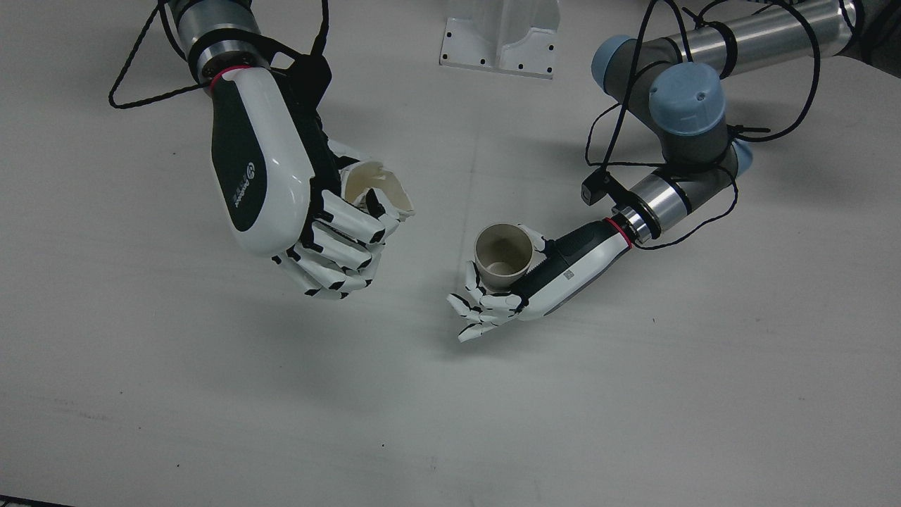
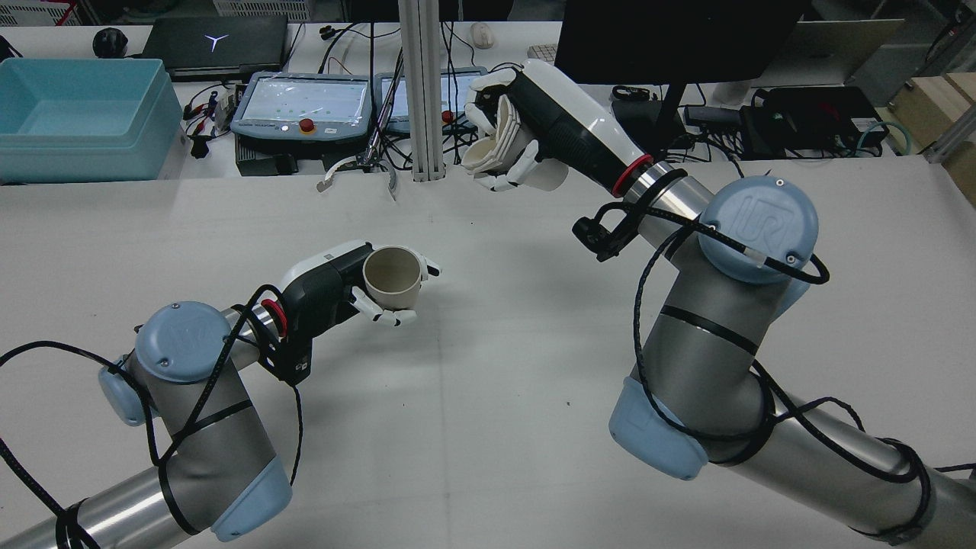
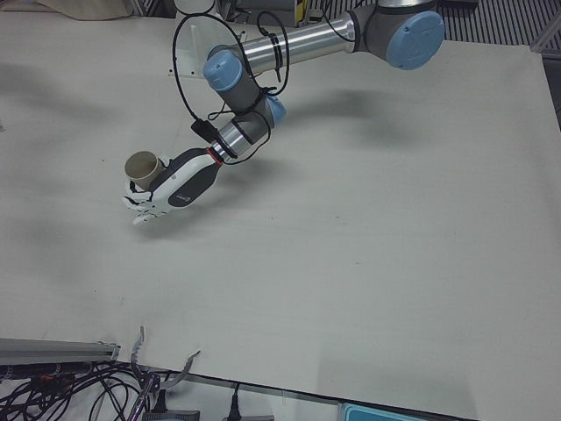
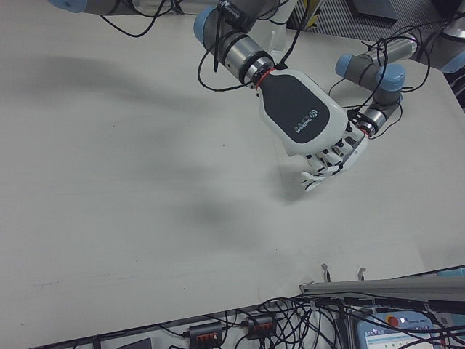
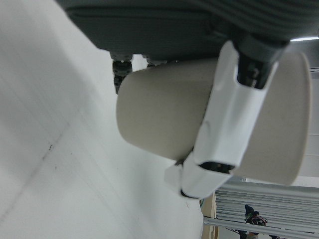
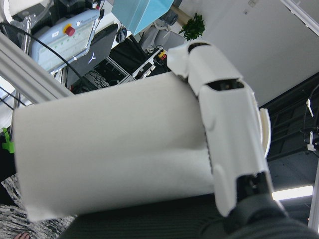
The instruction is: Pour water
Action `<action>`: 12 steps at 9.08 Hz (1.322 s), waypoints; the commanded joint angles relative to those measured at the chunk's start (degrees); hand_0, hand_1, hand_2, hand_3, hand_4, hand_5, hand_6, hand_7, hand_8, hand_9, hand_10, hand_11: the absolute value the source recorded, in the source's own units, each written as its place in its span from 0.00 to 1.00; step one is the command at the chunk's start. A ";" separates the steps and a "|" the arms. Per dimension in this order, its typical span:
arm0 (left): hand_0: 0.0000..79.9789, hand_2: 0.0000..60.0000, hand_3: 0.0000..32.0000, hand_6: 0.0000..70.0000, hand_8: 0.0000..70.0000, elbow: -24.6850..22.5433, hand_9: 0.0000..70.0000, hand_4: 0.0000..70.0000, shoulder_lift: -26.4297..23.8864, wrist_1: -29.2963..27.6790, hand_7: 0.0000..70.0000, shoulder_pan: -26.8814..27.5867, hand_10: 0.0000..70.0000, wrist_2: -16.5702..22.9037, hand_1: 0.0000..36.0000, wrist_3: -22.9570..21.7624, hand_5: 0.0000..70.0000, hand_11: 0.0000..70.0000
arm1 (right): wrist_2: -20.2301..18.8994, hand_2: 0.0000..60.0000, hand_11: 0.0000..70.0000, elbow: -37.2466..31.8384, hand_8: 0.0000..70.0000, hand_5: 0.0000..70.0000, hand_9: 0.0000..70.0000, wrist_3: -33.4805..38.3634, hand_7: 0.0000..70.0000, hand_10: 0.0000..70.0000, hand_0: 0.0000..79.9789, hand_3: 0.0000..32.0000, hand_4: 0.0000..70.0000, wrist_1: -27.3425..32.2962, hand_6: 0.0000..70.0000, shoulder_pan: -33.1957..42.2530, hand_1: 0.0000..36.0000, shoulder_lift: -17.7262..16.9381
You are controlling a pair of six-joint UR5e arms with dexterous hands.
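Note:
My left hand (image 1: 521,282) is shut on an upright beige paper cup (image 1: 502,255), mouth up and looking empty, held just above the table. It also shows in the rear view (image 2: 393,276) and the left-front view (image 3: 142,165). My right hand (image 1: 281,204) is shut on a second paper cup (image 1: 376,186), which is squeezed out of shape and tipped on its side. This hand is raised well above the table (image 2: 534,122), with the cup's (image 2: 496,149) mouth turned toward my left hand's side. The two cups are apart.
A white arm-mount bracket (image 1: 501,42) stands at the table's back middle. Beyond the table's far edge are a teal bin (image 2: 80,114), teach pendants (image 2: 301,103) and an aluminium post (image 2: 422,84). Black cables hang from both arms.

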 commanded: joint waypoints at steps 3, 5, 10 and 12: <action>1.00 1.00 0.00 0.33 0.12 -0.20 0.11 1.00 -0.26 0.09 0.46 -0.12 0.12 -0.03 1.00 -1.05 1.00 0.22 | 6.28 1.00 0.71 -0.79 0.56 1.00 0.76 -8.66 1.00 0.46 1.00 0.00 0.62 -0.21 0.89 -8.17 1.00 0.46; 1.00 1.00 0.00 0.32 0.12 -0.28 0.11 1.00 0.00 0.18 0.45 -0.21 0.12 -0.03 1.00 -2.02 1.00 0.22 | 9.00 1.00 0.72 -1.14 0.55 1.00 0.76 -9.65 1.00 0.47 1.00 0.00 0.60 -0.12 0.87 -9.75 1.00 -0.14; 1.00 1.00 0.00 0.28 0.10 -1.95 0.10 1.00 9.45 -5.50 0.41 -3.11 0.12 -0.03 1.00 -5.88 1.00 0.21 | 8.76 1.00 0.76 12.28 0.52 1.00 0.71 11.01 1.00 0.51 1.00 0.00 0.41 2.51 0.78 5.83 1.00 -18.89; 1.00 1.00 0.00 0.27 0.10 -2.13 0.11 1.00 18.07 -13.05 0.41 -5.91 0.12 0.06 1.00 -5.98 1.00 0.21 | 3.88 1.00 0.78 12.92 0.51 1.00 0.70 24.41 1.00 0.52 1.00 0.00 0.36 2.78 0.76 16.63 1.00 -29.03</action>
